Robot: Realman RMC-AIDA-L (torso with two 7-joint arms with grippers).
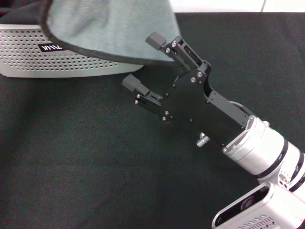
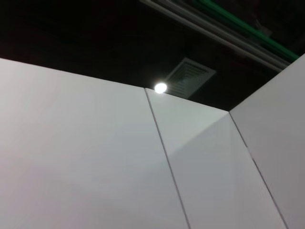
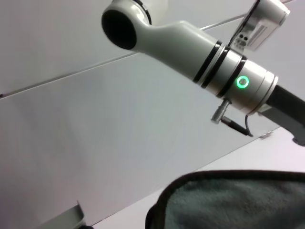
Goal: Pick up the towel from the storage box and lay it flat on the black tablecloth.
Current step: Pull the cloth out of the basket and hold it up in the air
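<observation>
Head view: the towel [image 1: 107,28], grey side showing with black trim, hangs raised above the storage box [image 1: 28,59] at the far edge of the black tablecloth [image 1: 76,162]. My right hand [image 1: 143,62] reaches toward the towel's lower hem, fingers spread, one fingertip just beside the trim.

Left wrist view: only wall panels and ceiling; I cannot see the left hand.

Right wrist view: the left arm [image 3: 200,67] extends above the towel's grey edge [image 3: 233,202].

I judge the lift done; next I must pinch a free corner and spread the towel flat on the tablecloth.
</observation>
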